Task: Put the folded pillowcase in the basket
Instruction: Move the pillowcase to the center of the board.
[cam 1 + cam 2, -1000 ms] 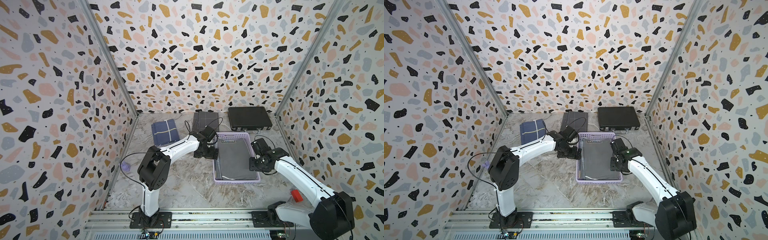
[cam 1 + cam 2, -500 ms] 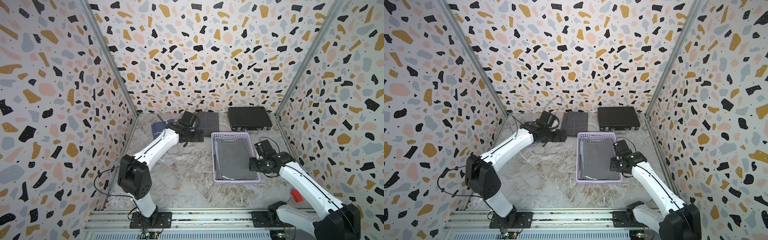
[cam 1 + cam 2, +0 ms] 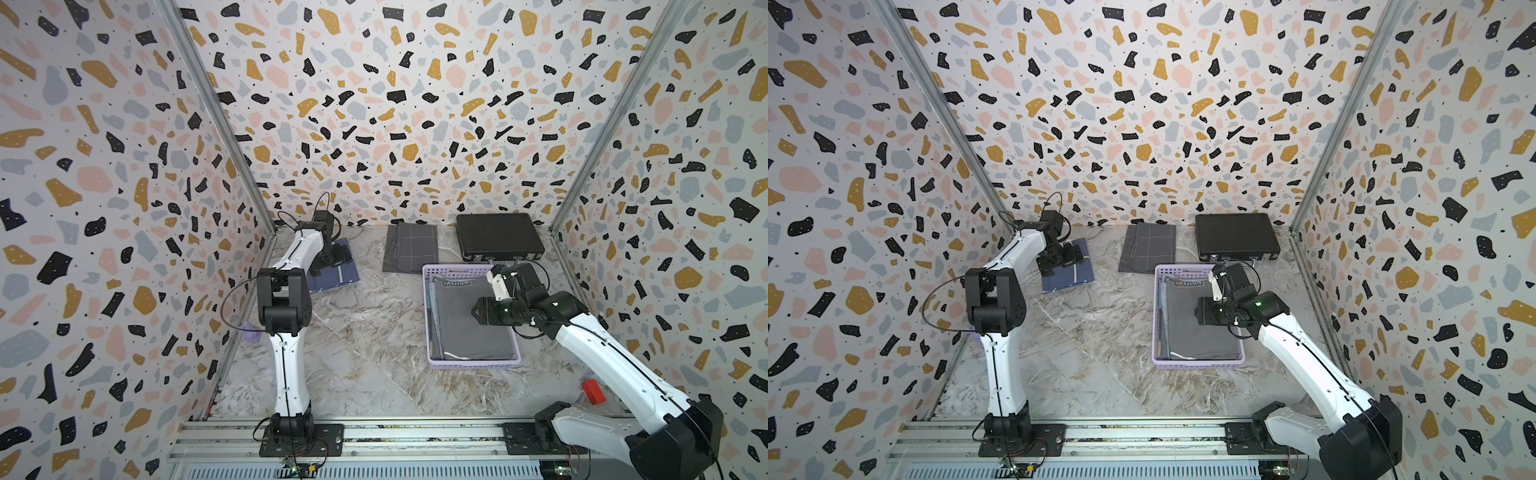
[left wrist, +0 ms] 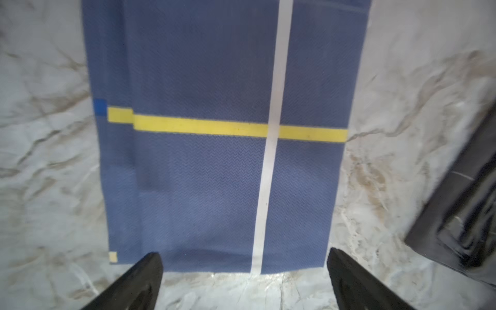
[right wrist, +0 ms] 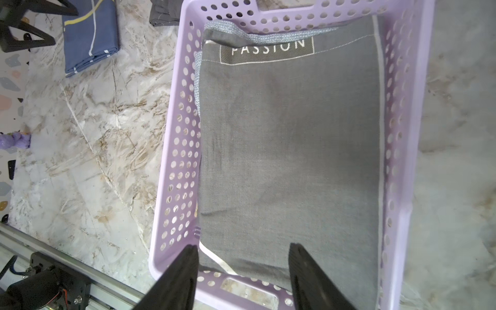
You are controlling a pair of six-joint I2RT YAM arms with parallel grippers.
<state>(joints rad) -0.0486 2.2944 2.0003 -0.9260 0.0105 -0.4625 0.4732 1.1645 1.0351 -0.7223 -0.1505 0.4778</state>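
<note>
The basket (image 3: 473, 365) is shallow, rectangular and lilac, with perforated walls and a rolled rim, and it stands upright. A grey pillowcase (image 5: 290, 150) lies folded flat inside and covers nearly the whole floor; a white-framed label reading PASSION sits at its far end. Well to the left of the basket, and a little farther back, a blue pillowcase (image 4: 209, 174) with one yellow and one white stripe lies folded flat. A dark checked pillowcase (image 3: 411, 247) lies folded just behind the basket's back left corner.
</note>
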